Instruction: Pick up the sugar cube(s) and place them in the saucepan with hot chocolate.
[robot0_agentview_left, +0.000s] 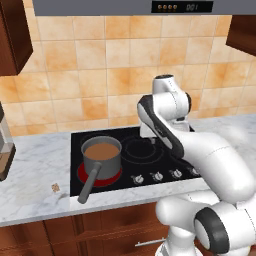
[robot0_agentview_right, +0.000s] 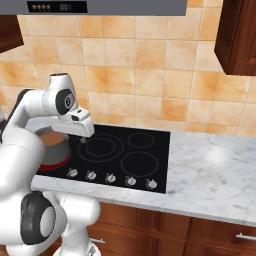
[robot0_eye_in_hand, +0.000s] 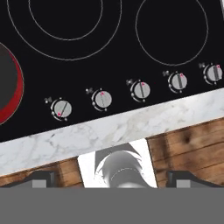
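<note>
One marble tabletop (robot0_agentview_left: 35, 175) carries a black stovetop (robot0_agentview_left: 135, 145) with five knobs (robot0_eye_in_hand: 102, 99) along its front edge. White arm (robot0_agentview_left: 210, 160) reaches over the stovetop's middle; its fingers (robot0_eye_in_hand: 113, 178) are spread wide, released, grasping nothing, hovering above the knob row and front edge. Grey saucepan (robot0_agentview_left: 101, 156) of brown hot chocolate sits on the glowing red front-left burner (robot0_agentview_left: 112, 177), handle pointing toward the front edge. Tiny speckled sugar cube (robot0_agentview_left: 55, 187) lies on the tabletop left of the stovetop, near the handle tip, well apart from the fingers.
</note>
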